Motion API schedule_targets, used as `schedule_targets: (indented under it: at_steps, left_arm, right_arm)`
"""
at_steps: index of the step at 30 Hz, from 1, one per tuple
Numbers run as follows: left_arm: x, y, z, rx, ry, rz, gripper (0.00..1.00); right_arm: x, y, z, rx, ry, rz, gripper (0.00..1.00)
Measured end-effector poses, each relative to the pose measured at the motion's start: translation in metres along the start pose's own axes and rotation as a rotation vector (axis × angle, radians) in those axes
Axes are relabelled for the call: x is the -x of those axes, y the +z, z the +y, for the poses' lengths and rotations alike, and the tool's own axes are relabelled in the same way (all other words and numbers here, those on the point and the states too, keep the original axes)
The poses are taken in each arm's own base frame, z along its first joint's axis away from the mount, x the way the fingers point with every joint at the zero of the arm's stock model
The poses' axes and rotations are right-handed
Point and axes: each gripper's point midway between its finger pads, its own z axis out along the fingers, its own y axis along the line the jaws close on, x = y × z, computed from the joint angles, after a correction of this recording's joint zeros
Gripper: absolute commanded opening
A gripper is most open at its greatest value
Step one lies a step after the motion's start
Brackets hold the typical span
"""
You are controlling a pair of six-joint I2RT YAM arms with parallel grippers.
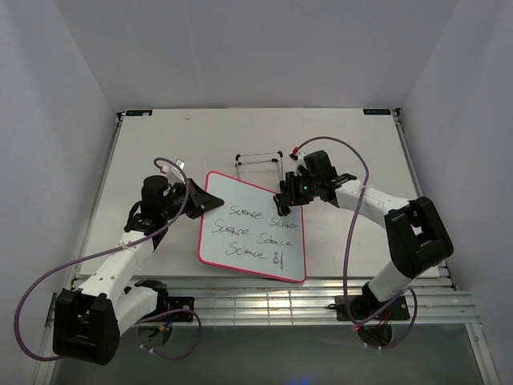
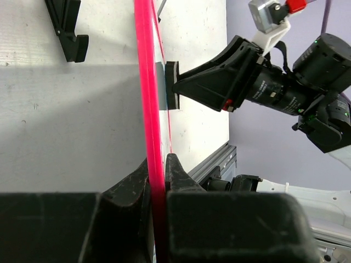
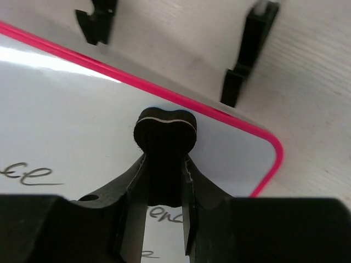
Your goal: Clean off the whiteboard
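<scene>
The whiteboard (image 1: 215, 241), white with a pink-red frame, lies tilted in the middle of the table and carries several black handwritten "Science" words. My left gripper (image 1: 202, 200) is shut on the board's left frame edge (image 2: 147, 82), which runs between its fingertips (image 2: 156, 164). My right gripper (image 1: 285, 198) is shut on a small black bone-shaped eraser (image 3: 164, 131). The eraser (image 2: 172, 85) presses flat on the board near its upper right corner (image 3: 271, 148). Writing shows just below the eraser, between the right fingers (image 3: 131, 186).
A thin wire easel stand (image 1: 258, 160) stands right behind the board; its black feet (image 3: 247, 49) are close to the pink corner. The table's metal rail (image 1: 264, 301) runs along the near edge, by both arm bases. White walls close in the sides and back.
</scene>
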Motion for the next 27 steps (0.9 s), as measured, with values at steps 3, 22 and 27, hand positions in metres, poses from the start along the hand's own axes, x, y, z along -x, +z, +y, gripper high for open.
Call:
schedule_targets:
  at_steps: [3,22,27]
  left_arm:
    - [0.0,0.0,-0.001,-0.004,-0.003,0.0,0.0]
    - [0.001,0.0,-0.016,-0.073,0.057,0.003,0.0]
    - [0.001,0.0,-0.013,-0.059,0.048,0.0,0.0]
  right_arm:
    - [-0.007,-0.004,-0.02,-0.067,0.032,0.008,0.13]
    - [-0.004,-0.022,0.195,0.282,-0.303,-0.043,0.13]
    - [-0.006,-0.019,0.148,0.208,-0.236,-0.05,0.13]
